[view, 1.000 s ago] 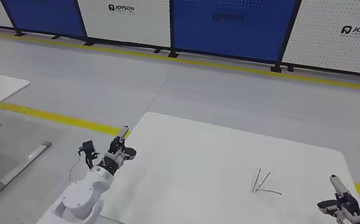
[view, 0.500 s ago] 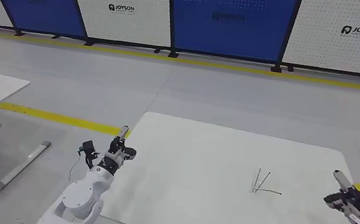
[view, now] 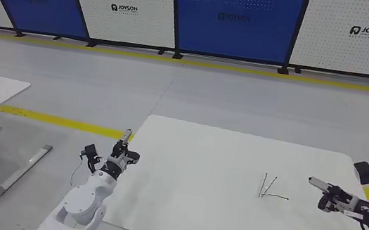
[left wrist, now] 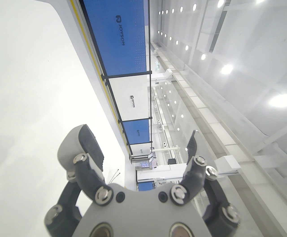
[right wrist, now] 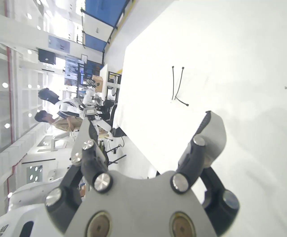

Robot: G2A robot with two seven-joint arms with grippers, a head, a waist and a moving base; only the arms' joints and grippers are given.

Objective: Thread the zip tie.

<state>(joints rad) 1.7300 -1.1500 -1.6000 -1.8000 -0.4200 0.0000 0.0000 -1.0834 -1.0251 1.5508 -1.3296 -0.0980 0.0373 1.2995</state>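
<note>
Near the right edge of the tabletop (view: 220, 163), my right gripper (view: 317, 192) hangs spread and empty beside the zip ties (view: 270, 188); left gripper (view: 127, 146) likewise. Approach stage, I judge; next needs one tie pinched alone.

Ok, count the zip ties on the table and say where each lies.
3, clustered on the right half of the table: first zip tie beside second zip tie, converging at one end; third zip tie angling off from that meeting point. None seems hidden.
</note>
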